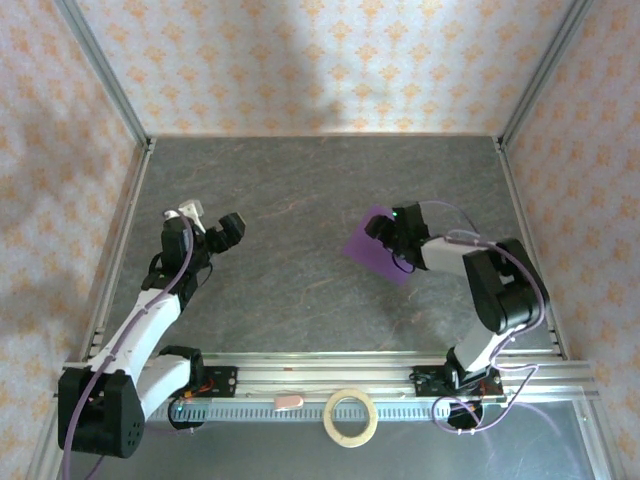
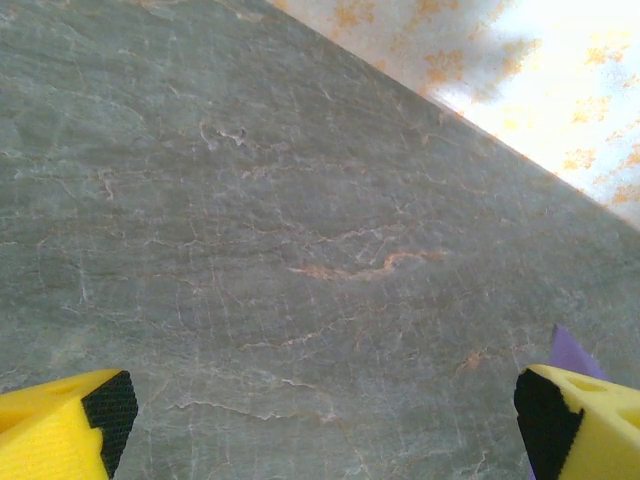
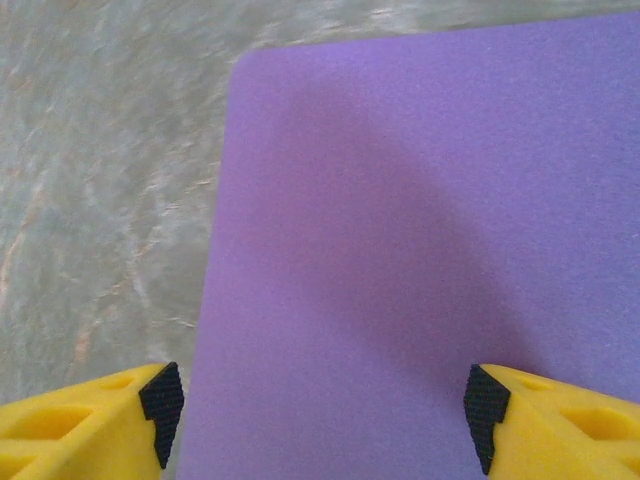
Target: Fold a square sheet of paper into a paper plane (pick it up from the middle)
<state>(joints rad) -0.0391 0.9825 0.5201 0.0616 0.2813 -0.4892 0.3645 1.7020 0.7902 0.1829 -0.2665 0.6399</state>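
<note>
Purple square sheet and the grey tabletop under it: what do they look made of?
Purple square sheet: likely thin paper, matte, finely grainy, no glare, lying flat. Grey tabletop: stone-look finish, marbled with pale and rust veins; real slate or printed laminate, cannot tell.

The square sheet of paper [image 1: 366,247] is plain purple. It lies flat and unfolded on the counter [image 1: 290,200], right of the middle, turned so its corners point like a diamond. Close up from the right wrist its surface [image 3: 430,230] looks smooth, with one corner at upper left.
</note>
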